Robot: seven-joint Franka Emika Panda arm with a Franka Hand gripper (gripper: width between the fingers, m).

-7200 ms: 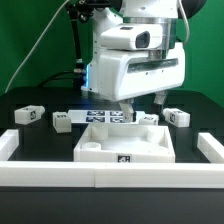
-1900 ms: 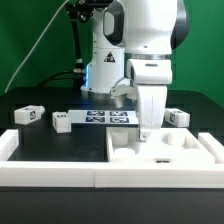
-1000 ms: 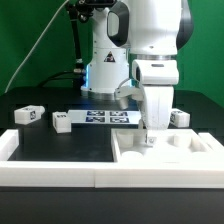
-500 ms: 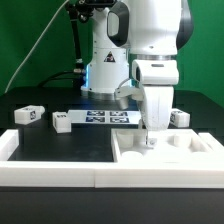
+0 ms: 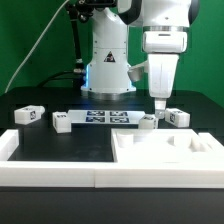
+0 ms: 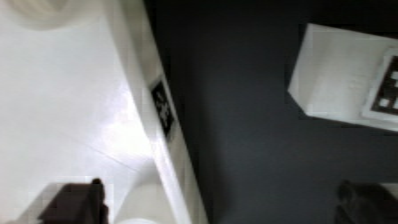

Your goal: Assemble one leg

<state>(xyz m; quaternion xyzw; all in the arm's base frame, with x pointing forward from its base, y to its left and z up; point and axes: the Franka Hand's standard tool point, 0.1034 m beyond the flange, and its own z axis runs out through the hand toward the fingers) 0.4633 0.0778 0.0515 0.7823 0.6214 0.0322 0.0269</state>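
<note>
Several white legs with marker tags lie on the black table: one (image 5: pixel 29 116) and another (image 5: pixel 62 121) at the exterior view's left, one (image 5: pixel 147 123) and one (image 5: pixel 177 117) just behind the large white panel (image 5: pixel 130 152). My gripper (image 5: pixel 158 106) hangs open and empty above the panel's back rim, between those two right-hand legs. In the wrist view the gripper (image 6: pixel 217 205) has its dark fingertips (image 6: pixel 71 200) wide apart; below them lie the panel's tagged rim (image 6: pixel 160 100) and one leg (image 6: pixel 347 75) on the dark table.
The marker board (image 5: pixel 108 118) lies flat behind the panel. A white wall (image 5: pixel 50 175) runs along the table's front edge, with raised ends at both sides. The robot's base (image 5: pixel 108 65) stands at the back.
My gripper has let go of the panel's back rim and risen straight up, a little toward the exterior view's right. The panel stays in the front right corner.
</note>
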